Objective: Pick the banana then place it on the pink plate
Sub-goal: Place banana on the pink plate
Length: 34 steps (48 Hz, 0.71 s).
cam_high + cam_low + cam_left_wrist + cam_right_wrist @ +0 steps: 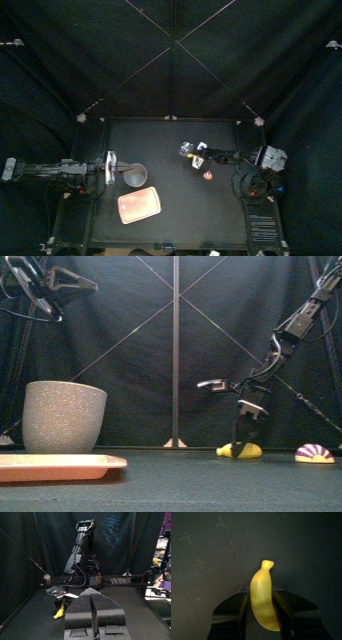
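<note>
Banana: yellow toy, lying at table level right of centre, well apart from the pink plate at front left. Right gripper is reaching down over it, jaws straddling its narrow width and appearing to be pressing both flanks. Its long axis is running straight out between them. Left gripper is resting beside the grey cup, jaws together. Judgement: the right arm is nearer, and a lift and leftward carry is coming next.

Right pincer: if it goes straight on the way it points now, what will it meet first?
The yellow curved toy banana, lying on the black table right under the right pincer; whether they touch is unclear.
</note>
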Motion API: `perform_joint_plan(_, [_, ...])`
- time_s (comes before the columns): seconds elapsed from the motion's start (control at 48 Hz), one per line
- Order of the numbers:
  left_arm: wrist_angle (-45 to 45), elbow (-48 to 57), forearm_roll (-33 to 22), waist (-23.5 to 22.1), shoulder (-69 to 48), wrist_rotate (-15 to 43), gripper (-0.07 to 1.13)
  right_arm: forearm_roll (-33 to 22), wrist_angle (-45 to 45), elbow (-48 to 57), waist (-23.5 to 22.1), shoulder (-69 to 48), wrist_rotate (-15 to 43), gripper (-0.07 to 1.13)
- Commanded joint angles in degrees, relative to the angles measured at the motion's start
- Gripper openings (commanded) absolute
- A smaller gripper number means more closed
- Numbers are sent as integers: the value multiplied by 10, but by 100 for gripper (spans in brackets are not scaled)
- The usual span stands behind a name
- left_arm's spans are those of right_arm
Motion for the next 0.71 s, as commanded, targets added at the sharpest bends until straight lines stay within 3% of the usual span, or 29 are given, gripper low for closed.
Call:
perform_joint_plan(0.021, [-5,-7,0,1,2,0,3,4,4,-5,-1,-14,2,61])
perform_joint_plan(0.146, [-4,-4,-2,1,3,-1,4,20,5,-19,38,-38,9,59])
perform_joint_plan(0.417, [-5,2,-2,1,3,0,3,112,0,-99,195,-61,8,59])
perform_joint_plan(0.562, [-5,3,-2,2,2,0,3,141,-1,-149,266,-27,9,59])
perform_joint_plan(0.708, [-5,4,-2,1,3,0,3,162,-4,-200,308,20,8,59])
